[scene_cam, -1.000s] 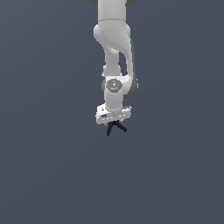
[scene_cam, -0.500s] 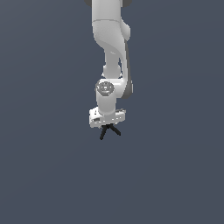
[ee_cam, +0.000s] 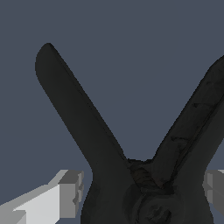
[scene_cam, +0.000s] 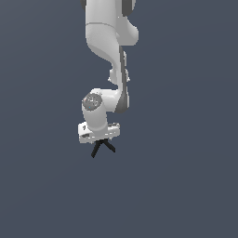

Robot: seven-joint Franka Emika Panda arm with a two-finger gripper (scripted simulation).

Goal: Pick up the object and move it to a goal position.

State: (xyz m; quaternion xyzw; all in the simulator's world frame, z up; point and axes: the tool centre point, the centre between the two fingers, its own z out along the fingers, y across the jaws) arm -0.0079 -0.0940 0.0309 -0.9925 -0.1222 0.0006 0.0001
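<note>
1. the arm (scene_cam: 109, 42) comes down from the top centre of the exterior view, and its end effector (scene_cam: 102, 145) hangs a little left of the middle of the frame, against a plain grey background.
2. the object (scene_cam: 102, 148) is a dark, v-shaped thing with two long legs, maybe a clamp. it sits just under the white hand, with the legs spread downward in the exterior view.
3. in the wrist view the object (ee_cam: 131, 175) fills most of the frame, and a pale fingertip (ee_cam: 70, 192) stands at each side of its joint in the lower part of the picture.
4. the end effector's fingers stand wide apart, with the object held at the joint between the two fingers. i judge the hold is firm, but the contact faces themselves are hidden.
5. i judge the step in hand is the carry to the goal. no goal marker is visible in either view, so i cannot say how far it is.
6. to do it well, keep the closing force constant and move smoothly, because the long legs can make the object rotate around the broad joint.
7. avoid quick wrist turns, and slow down before the goal so that the object does not swing or slip.
</note>
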